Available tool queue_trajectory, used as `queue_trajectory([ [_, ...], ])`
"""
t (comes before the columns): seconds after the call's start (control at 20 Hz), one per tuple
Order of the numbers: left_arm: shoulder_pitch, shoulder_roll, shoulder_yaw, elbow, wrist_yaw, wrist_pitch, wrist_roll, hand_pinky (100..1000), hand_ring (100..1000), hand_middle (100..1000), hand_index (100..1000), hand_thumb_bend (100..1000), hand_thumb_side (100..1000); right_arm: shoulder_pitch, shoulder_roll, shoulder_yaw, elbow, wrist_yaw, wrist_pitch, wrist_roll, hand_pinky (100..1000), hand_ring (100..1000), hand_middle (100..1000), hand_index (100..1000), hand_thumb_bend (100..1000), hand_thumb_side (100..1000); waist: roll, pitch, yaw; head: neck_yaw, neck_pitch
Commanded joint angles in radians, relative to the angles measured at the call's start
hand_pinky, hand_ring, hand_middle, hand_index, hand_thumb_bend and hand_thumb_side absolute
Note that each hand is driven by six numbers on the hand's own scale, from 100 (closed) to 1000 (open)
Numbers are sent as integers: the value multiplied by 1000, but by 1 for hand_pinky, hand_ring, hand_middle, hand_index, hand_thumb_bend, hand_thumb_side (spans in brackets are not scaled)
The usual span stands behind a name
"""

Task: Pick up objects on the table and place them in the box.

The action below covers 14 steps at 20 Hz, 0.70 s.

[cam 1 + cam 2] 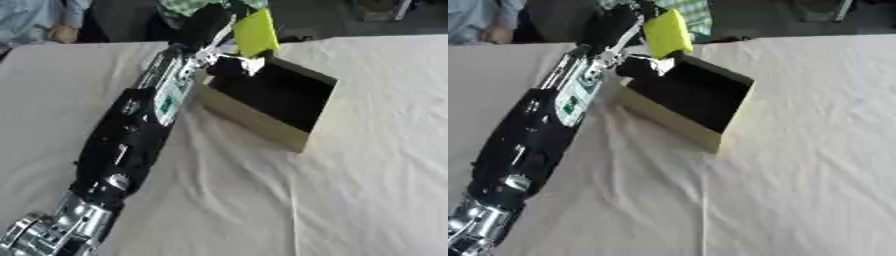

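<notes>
Left eye view shows the robot's left arm stretched from the lower left corner up across a counter (pixel 367 165) draped in pale cloth; its left hand (pixel 213 26) sits at the far end, fingers curled round a yellow-green object (pixel 255 31) held tilted above the far rim of the box (pixel 262 122); the object looks like a thick block or sponge, though its exact nature is hard to tell; the box is open-topped, tan on the outside with a dark inside, and stands tipped askew toward the middle of the counter; a small pale thing shows just under the hand at the box's rim, and I cannot tell what it is; the right hand appears in neither view; no other loose objects are visible on the cloth; the step in hand seems to be the placing, with the object carried over the box but not yet inside; the next move likely calls for bringing the hand a little further over the dark opening, lowering it, and uncurling the fingers so the object drops within the walls rather than catching on the rim.
</notes>
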<state>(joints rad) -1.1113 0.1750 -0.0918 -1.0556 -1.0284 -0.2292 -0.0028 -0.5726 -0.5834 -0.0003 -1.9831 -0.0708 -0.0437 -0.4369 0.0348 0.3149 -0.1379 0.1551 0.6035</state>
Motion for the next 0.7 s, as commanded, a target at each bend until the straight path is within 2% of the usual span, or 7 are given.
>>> queue_trajectory([
  [0.05, -17, 4, 4, -1, 33, -15, -3, 779, 478, 429, 658, 100, 551, -17, -11, -12, -17, -2, 0, -6, 783, 686, 644, 873, 100, 728, 0, -4, -4, 5, -13],
  [0.2, -11, 4, 3, 14, 40, -22, -27, 784, 497, 483, 711, 100, 610, -16, -9, -12, -17, -2, 0, -7, 783, 686, 644, 873, 100, 728, 1, -5, -4, 4, -13],
  [0.35, -6, 4, 1, 29, 30, -23, -69, 803, 568, 561, 792, 100, 662, -18, -8, -11, -17, -3, -1, -6, 783, 686, 644, 872, 100, 729, 2, -6, -4, 2, -18],
  [0.45, -4, 4, 1, 37, 14, -24, -99, 824, 623, 607, 824, 100, 557, -19, -6, -11, -17, -4, -1, -6, 783, 686, 644, 872, 100, 729, 2, -6, -4, 2, -18],
  [0.5, -3, 2, 1, 41, 10, -25, -116, 824, 623, 607, 824, 100, 557, -19, -6, -11, -17, -4, -2, -6, 783, 686, 644, 872, 100, 729, 2, -7, -5, 3, -18],
  [0.55, -2, 0, 0, 44, 8, -29, -135, 874, 724, 683, 861, 100, 496, -19, -5, -11, -17, -5, -2, -6, 783, 686, 644, 872, 100, 730, 2, -7, -5, 3, -18],
  [0.7, 2, -6, -2, 50, 16, -48, -204, 969, 841, 796, 930, 100, 532, -20, -3, -11, -17, -6, -2, -6, 783, 685, 644, 872, 100, 730, 2, -7, -8, 5, -21],
])
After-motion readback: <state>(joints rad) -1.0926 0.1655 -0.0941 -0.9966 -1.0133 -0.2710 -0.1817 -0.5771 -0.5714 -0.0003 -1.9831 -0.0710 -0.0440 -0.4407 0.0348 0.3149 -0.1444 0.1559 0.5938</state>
